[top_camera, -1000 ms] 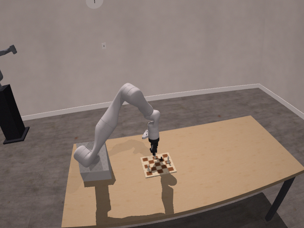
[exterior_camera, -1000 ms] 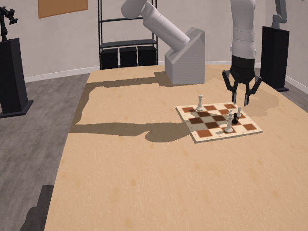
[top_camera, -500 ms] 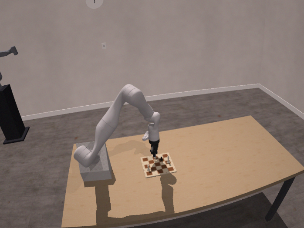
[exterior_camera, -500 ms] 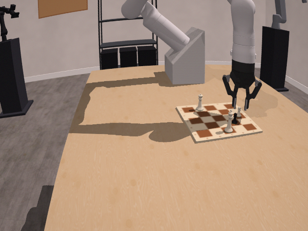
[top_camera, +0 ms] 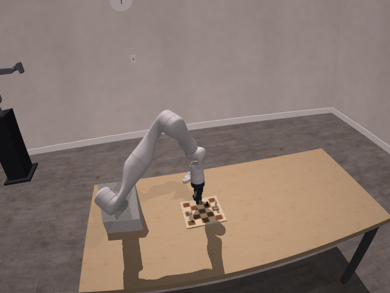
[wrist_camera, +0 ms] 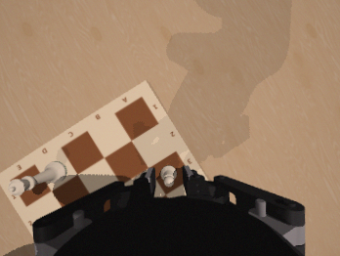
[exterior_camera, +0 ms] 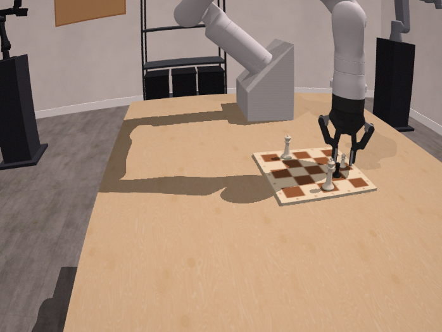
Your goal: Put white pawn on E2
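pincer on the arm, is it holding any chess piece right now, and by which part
Nothing is held. The black two-finger pincer stands part-open, its fingers either side of the small white pawn, which stands on the brown-and-cream chessboard.

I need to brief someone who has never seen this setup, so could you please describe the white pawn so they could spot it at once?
Find the small chessboard on the wooden table, under the arm. The white pawn stands near the board's far edge, between the open gripper's fingers. It is the shortest white piece, beside a black pawn and far smaller than the two tall white pieces.
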